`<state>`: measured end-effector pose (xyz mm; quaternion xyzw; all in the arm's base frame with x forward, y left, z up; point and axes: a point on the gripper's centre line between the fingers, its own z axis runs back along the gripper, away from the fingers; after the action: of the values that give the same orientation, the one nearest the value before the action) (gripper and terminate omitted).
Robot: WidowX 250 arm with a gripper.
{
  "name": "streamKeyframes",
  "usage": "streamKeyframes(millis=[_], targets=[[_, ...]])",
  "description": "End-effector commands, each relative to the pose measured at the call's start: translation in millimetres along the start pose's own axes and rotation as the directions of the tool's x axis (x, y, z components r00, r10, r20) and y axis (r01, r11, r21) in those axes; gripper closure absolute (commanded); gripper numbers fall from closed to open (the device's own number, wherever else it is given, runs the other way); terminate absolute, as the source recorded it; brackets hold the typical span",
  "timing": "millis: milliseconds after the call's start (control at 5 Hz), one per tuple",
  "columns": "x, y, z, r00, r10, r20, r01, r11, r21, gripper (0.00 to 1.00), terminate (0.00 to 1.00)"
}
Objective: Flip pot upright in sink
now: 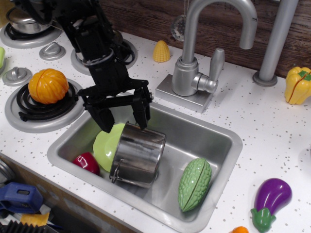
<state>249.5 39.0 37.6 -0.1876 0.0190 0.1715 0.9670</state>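
Observation:
The shiny steel pot (137, 155) lies tilted in the sink (194, 133), its base toward the right and its rim and wire handle toward the left. It leans on a light green plate (104, 142). My black gripper (124, 116) hangs open just above the pot's upper left edge, one finger over the plate, the other over the pot's side. It holds nothing.
In the sink lie a red toy (86, 162) at the left and a green bitter gourd (195, 183) at the right. The faucet (194, 73) stands behind. An orange pumpkin (47, 86) sits on the left burner. A purple eggplant (271, 196) and a yellow pepper (297, 85) lie at the right.

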Motion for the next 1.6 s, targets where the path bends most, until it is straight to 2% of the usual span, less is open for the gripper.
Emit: streamKeyframes(millis=[0, 200, 400, 600, 800, 1200, 1400], targets=[[8.3, 5.3, 6.2, 1.0, -0.008, 0.011, 0.009, 0.987, -0.157, 0.0, 0.0], [8.0, 9.9, -1.3, 1.0, 0.003, 0.02, 0.002, 0.968, -0.252, 0.0, 0.0], [6.9, 11.7, -8.0, 1.0, 0.014, 0.023, -0.006, 0.948, -0.317, 0.0, 0.0], [6.5, 13.4, -13.1, 0.999, 0.031, 0.015, -0.022, 0.916, -0.4, 0.0, 0.0], [4.5, 13.5, -19.6, 0.999, 0.052, 0.014, -0.039, 0.869, -0.493, 0.0, 0.0], [-2.7, 2.8, -32.2, 0.995, 0.09, 0.05, -0.048, 0.835, -0.548, 0.0, 0.0], [-3.7, 1.9, -33.0, 0.994, 0.094, 0.055, -0.047, 0.829, -0.557, 1.0, 0.0]])
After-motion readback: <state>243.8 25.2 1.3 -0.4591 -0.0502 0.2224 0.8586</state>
